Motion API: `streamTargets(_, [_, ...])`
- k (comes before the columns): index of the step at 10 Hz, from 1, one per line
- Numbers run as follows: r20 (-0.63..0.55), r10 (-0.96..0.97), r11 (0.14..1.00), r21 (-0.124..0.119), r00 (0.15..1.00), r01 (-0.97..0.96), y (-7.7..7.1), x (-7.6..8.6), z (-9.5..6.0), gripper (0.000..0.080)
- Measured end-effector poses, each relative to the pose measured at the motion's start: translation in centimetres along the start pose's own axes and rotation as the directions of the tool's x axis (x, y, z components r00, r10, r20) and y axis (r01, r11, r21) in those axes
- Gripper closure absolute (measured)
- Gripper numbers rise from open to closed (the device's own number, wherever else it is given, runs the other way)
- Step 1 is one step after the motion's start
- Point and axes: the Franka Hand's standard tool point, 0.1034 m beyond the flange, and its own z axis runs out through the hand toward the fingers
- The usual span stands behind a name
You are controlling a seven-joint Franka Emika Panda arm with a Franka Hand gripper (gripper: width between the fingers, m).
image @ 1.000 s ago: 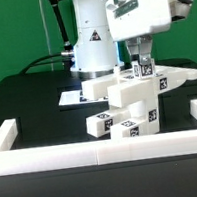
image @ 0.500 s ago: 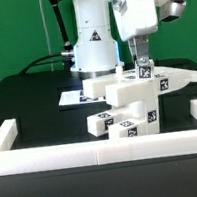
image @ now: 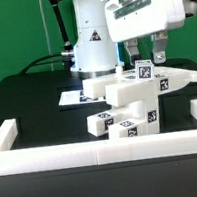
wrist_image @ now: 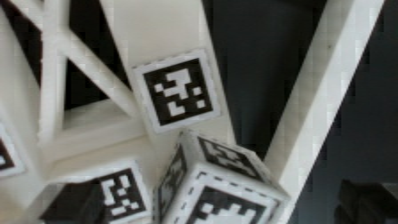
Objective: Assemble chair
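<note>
Just behind the low white border wall [image: 53, 153], the chair [image: 128, 108] [wrist_image: 178, 90] stands mid-table inside that fence. It lies tipped over, and its flat top panel runs lengthwise across from the exterior view's left to right. The gripper [image: 146, 55] hangs just above it, fingers [image: 159, 50] spread and holding nothing. Half a second ago they were pinched on the top block. Farther back lies the marker board [image: 71, 95].

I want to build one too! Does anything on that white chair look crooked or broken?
Nothing looks broken. The small tagged piece on top of the chair, just under the open gripper, looks a bit tilted against the flat panel below it.
</note>
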Motion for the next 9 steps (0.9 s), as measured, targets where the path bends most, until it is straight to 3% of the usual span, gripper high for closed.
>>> streamTargets(3, [-0.001,-0.153,0.988,-0.001,0.988,0.153,0.02,0.05,0.00,0.0150])
streamTargets(6, [-0.010,-0.499,0.867,-0.026,0.867,0.498,0.19,0.57,-0.03,0.0150])
streamTargets(9, [-0.006,-0.645,0.764,-0.034,0.764,0.645,0.23,0.65,-0.02,0.0150])
